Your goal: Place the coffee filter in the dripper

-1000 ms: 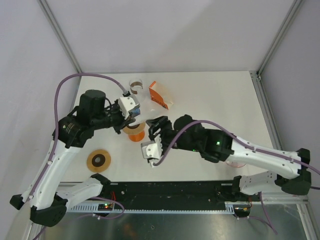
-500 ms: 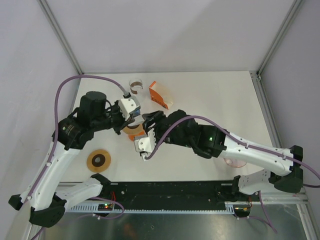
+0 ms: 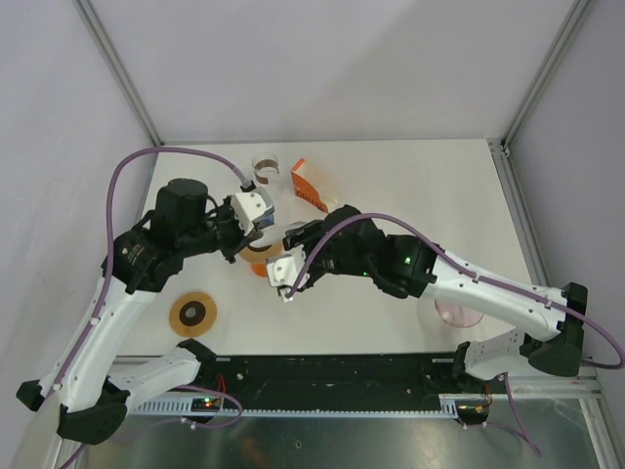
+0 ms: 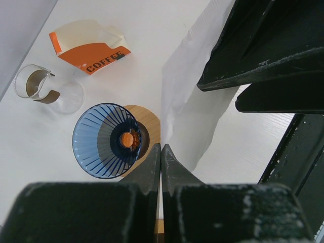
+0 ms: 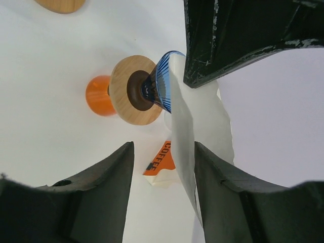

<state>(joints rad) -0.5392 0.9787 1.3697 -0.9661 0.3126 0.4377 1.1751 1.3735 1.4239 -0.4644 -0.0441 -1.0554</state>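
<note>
Coffee filter (image 4: 195, 101): thin white creased paper, held in air over the left-centre of the tabletop, just beside the blue ribbed dripper (image 4: 106, 142), not in it. Left gripper (image 4: 161, 150) pinched one edge, fingers pressed tight on the paper. Right gripper (image 5: 163, 145) was spread, one finger either side of the sheet; contact unclear. Dripper sat on an orange cup (image 5: 97, 96). Filter pack (image 4: 88, 50) & glass (image 4: 40, 87) lay near the far edge, apart from dripper w/ white top between. Bare surface ran toward right edge & far-right corner.
</note>
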